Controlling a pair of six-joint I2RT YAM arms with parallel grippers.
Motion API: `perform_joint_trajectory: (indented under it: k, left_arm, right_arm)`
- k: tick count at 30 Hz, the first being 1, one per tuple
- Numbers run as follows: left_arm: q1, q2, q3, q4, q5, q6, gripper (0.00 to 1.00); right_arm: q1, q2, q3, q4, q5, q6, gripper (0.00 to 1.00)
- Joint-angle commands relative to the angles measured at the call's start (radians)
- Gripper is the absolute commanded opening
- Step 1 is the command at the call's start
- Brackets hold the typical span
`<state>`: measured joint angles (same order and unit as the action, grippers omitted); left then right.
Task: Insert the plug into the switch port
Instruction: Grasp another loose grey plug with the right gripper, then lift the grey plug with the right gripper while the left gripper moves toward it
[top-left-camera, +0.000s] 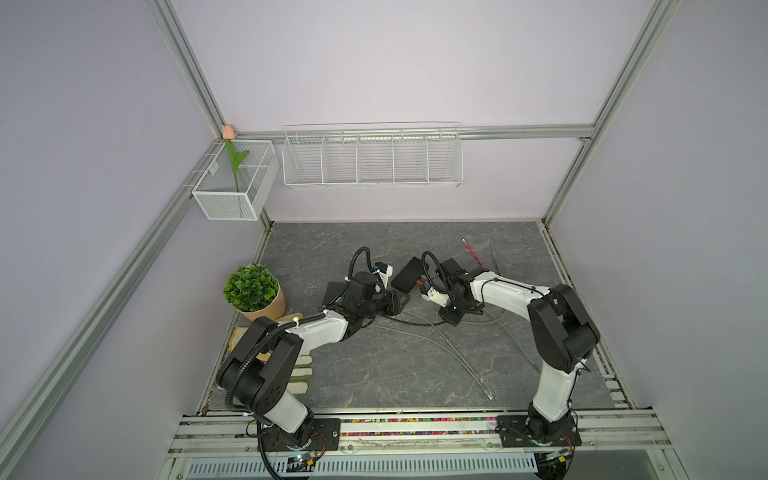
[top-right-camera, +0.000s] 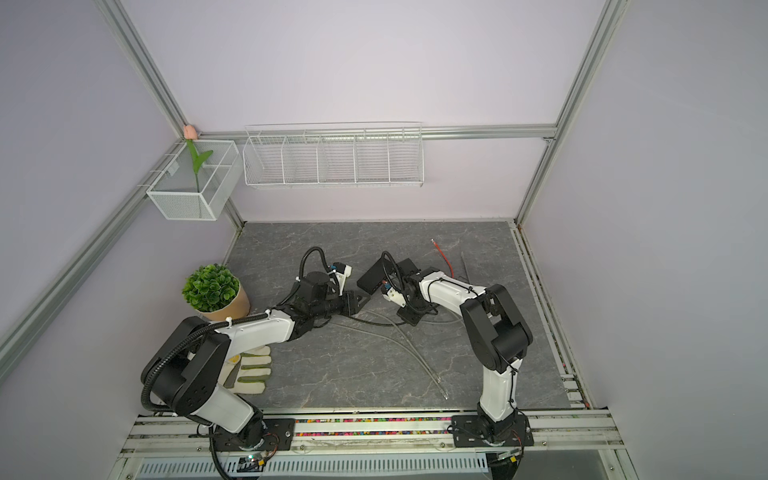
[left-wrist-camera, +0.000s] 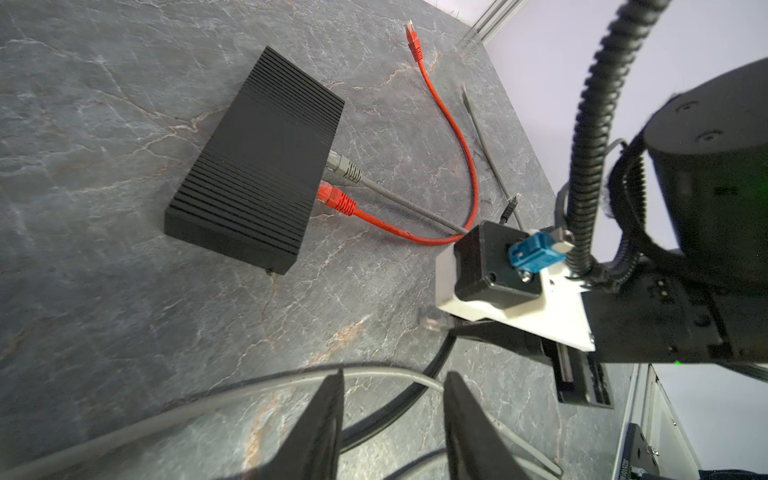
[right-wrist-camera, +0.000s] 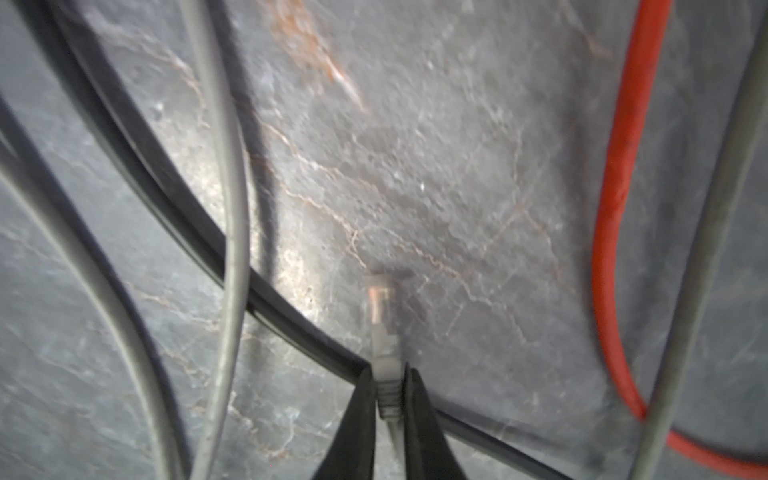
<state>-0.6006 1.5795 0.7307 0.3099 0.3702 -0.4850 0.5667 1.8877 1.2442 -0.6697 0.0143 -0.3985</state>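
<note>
Though its tip is blurred, the grey plug (right-wrist-camera: 382, 332) is pinched by the right jaws; left jaws gape.

Grey veined table, black switch, red and grey leads

The table (top-left-camera: 374, 374) is dark grey, stone-patterned with pale and rust-tinted veins. The switch (left-wrist-camera: 257, 166) is matt black, finely ribbed in parallel lines. One red cable (right-wrist-camera: 615, 208), several grey cables (left-wrist-camera: 415, 206) and one black cable (right-wrist-camera: 174, 193) show. The plug (right-wrist-camera: 384, 345) looks pale grey with a clear, coppery tip, though that wrist view is blurred. The plant (top-left-camera: 251, 286) is green in a tan pot (top-left-camera: 272, 309). The glove (top-right-camera: 249, 374) is cream with green stripes, the tulip (top-left-camera: 227, 131) is pink, and the wire basket (top-left-camera: 372, 160) is white.
</note>
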Motion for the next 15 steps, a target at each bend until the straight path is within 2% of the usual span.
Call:
perform_joint_trajectory:
  k: [1, 7, 12, 15]
  left_arm:
    - [-0.002, -0.040, -0.006, 0.000, -0.007, 0.019, 0.41]
    - [-0.003, -0.066, 0.023, -0.029, -0.032, 0.024, 0.41]
    - [-0.002, -0.098, 0.020, -0.016, -0.040, 0.008, 0.41]
    - [-0.003, -0.124, 0.015, 0.023, -0.014, -0.002, 0.41]
  right_arm:
    - [0.007, 0.032, 0.003, -0.010, -0.002, 0.009, 0.07]
    - [0.018, -0.109, -0.053, 0.046, 0.089, 0.042, 0.07]
    - [0.025, -0.321, -0.135, 0.146, 0.169, 0.076, 0.07]
    - [0.033, -0.464, -0.190, 0.193, 0.172, 0.101, 0.07]
